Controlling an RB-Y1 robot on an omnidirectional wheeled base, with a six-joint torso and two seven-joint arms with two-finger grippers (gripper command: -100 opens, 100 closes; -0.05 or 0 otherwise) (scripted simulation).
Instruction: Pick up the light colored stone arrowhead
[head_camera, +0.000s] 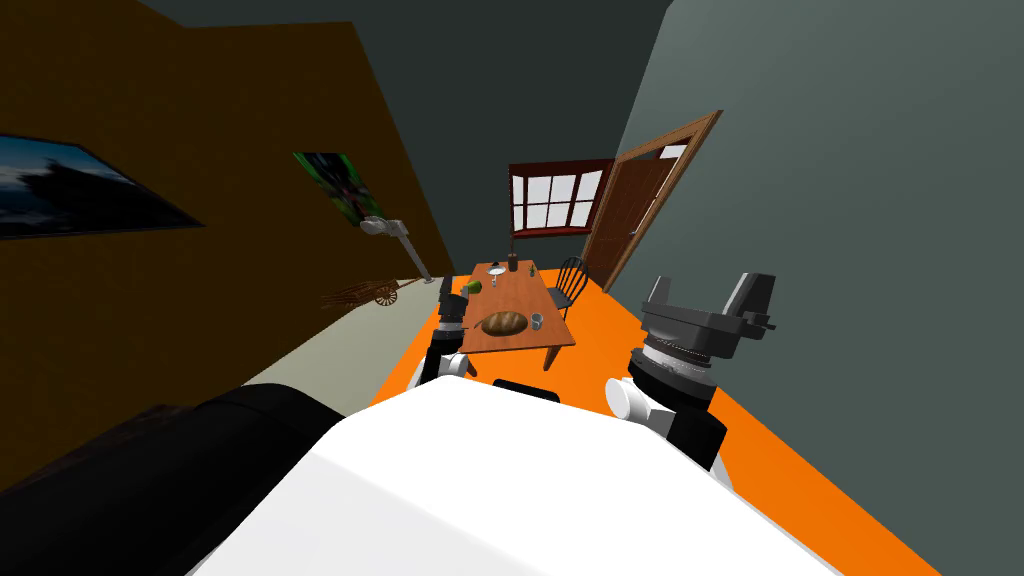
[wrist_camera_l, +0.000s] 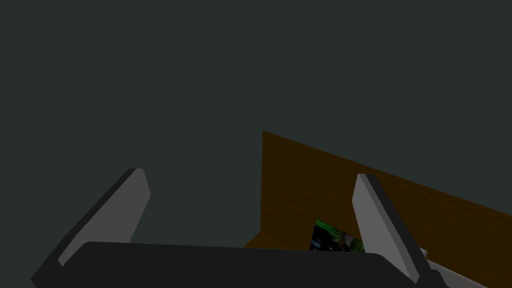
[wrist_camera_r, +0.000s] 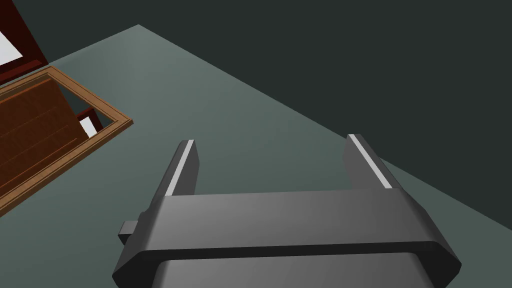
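A wooden table (head_camera: 520, 345) stands well ahead of me on the orange floor. On it lie a brown loaf (head_camera: 504, 322), a grey cup (head_camera: 537, 321), a small white plate (head_camera: 497, 271), a dark bottle (head_camera: 512, 263) and a green thing (head_camera: 473, 286). The things on it are too small to tell an arrowhead among them. My left gripper (head_camera: 452, 305) (wrist_camera_l: 250, 200) is raised near the table's left side, open and empty. My right gripper (head_camera: 710, 295) (wrist_camera_r: 275, 162) is raised to the right of the table, open and empty.
A dark chair (head_camera: 570, 280) stands at the table's right side. Behind it are an open wooden door (head_camera: 630, 215) and a window (head_camera: 555, 200). A small wooden cart (head_camera: 365, 293) and a grey lamp (head_camera: 390, 230) are by the left wall. A dark couch (head_camera: 150, 470) is close on my left.
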